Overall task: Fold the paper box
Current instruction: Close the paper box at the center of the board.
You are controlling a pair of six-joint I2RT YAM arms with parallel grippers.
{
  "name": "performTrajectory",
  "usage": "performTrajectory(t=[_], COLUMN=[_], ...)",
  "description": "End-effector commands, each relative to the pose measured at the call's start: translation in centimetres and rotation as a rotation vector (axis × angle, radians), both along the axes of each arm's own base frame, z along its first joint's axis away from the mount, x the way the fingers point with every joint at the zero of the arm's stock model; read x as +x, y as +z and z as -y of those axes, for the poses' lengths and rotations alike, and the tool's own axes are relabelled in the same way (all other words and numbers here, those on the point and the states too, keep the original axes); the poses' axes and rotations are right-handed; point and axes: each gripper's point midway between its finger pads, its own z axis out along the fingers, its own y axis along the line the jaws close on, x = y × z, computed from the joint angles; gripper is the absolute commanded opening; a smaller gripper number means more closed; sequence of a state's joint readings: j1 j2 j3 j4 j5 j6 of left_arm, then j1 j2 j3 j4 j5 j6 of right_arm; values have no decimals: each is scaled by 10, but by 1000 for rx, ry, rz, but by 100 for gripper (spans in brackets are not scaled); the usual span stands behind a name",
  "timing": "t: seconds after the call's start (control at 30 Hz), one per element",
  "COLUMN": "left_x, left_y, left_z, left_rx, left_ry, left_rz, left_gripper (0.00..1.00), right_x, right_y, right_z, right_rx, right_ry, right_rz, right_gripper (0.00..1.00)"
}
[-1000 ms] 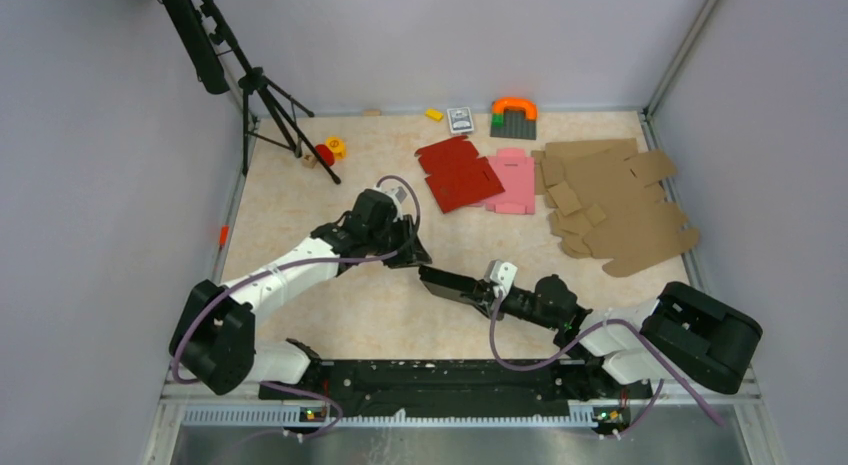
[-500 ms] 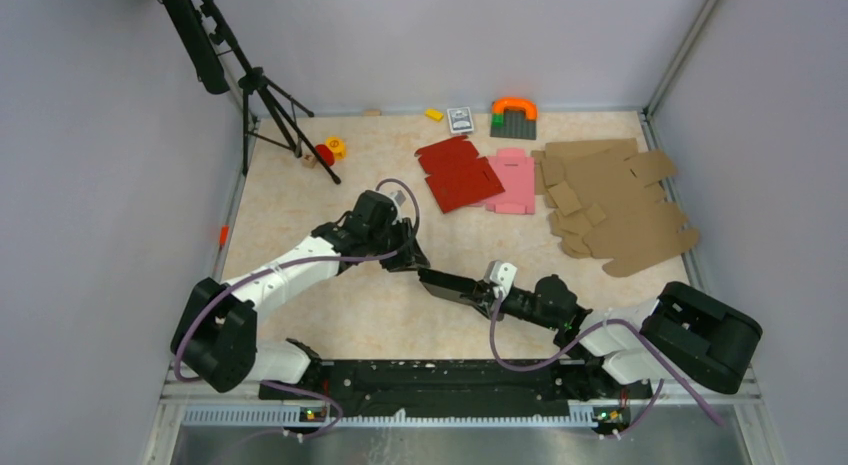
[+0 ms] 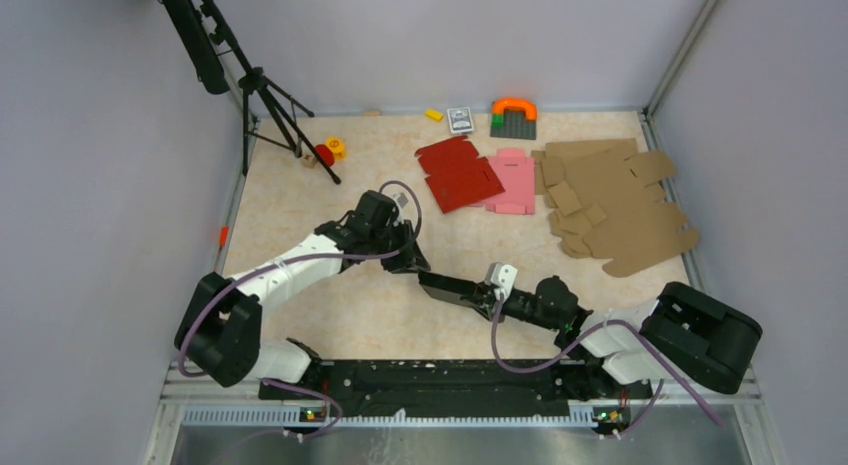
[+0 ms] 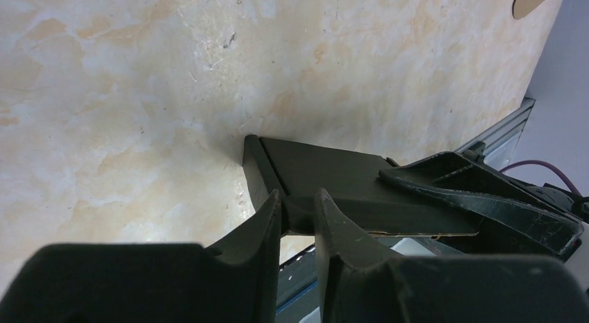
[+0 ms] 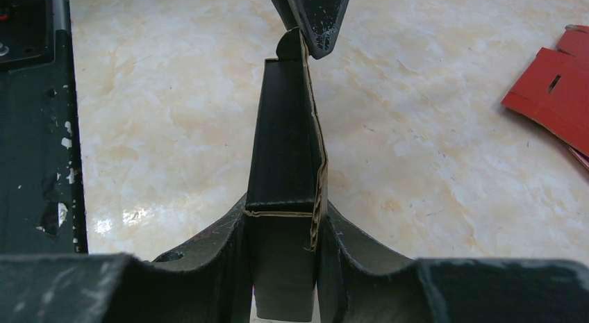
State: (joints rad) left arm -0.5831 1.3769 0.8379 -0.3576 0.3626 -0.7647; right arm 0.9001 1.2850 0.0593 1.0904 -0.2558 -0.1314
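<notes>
Where the two arms meet at mid-table, the box [image 3: 446,286] hangs between them as a flat, partly folded black sleeve turned on edge, its raw brown edge showing along one side in the right wrist view [image 5: 285,149]; whether it touches the table [image 3: 300,200] I cannot tell. The right gripper [image 3: 481,297] clamps the box's 4 o'clock end, a finger pressed flat on each broad face [image 5: 283,222]. The left gripper [image 3: 412,264] comes in from 10 o'clock and holds its fingertips against the small flap at the box's other end, slightly apart, with nothing pinched between them [image 4: 298,206] yet; from the right wrist, its tip sits right on that rounded flap [image 5: 314,21]. From the left wrist, the box [image 4: 326,176] runs away toward the right gripper [image 4: 479,201]. At 12 o'clock of the box, well apart, lies a red blank [image 3: 458,174], a pink blank [image 3: 513,181] just beside it at 1 o'clock, and a heap of brown cardboard [image 3: 612,203] at 2 o'clock. Along the far wall sit an orange arch [image 3: 513,109], a card pack [image 3: 460,119] and a yellow brick [image 3: 434,114]. At 10 o'clock a tripod [image 3: 268,103] stands near small red and yellow toys [image 3: 330,150].
</notes>
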Motion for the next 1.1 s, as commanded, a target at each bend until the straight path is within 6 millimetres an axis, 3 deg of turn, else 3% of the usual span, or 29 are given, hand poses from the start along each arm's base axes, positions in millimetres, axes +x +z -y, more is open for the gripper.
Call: performTrajectory(t=[0.0, 0.17, 0.47, 0.67, 0.83, 1.07], left_x=[-11, -14, -16, -15, -15, -17], left_y=[1, 1, 1, 0, -2, 12], left_z=[3, -2, -5, -10, -12, -6], left_rx=[-6, 24, -29, -24, -34, -90], left_ry=[-35, -42, 16, 50, 78, 42], left_rz=[-50, -65, -11, 18, 53, 175], left_gripper=[26, 30, 21, 23, 32, 60], right_x=[2, 4, 7, 9, 11, 12], right_y=[6, 6, 2, 1, -2, -3], right_z=[0, 0, 1, 1, 2, 2], right_rx=[17, 16, 11, 12, 6, 15], right_ry=[-3, -11, -30, -36, -54, -58], right_rz=[29, 30, 25, 24, 13, 16], right_gripper=[12, 13, 13, 14, 19, 19])
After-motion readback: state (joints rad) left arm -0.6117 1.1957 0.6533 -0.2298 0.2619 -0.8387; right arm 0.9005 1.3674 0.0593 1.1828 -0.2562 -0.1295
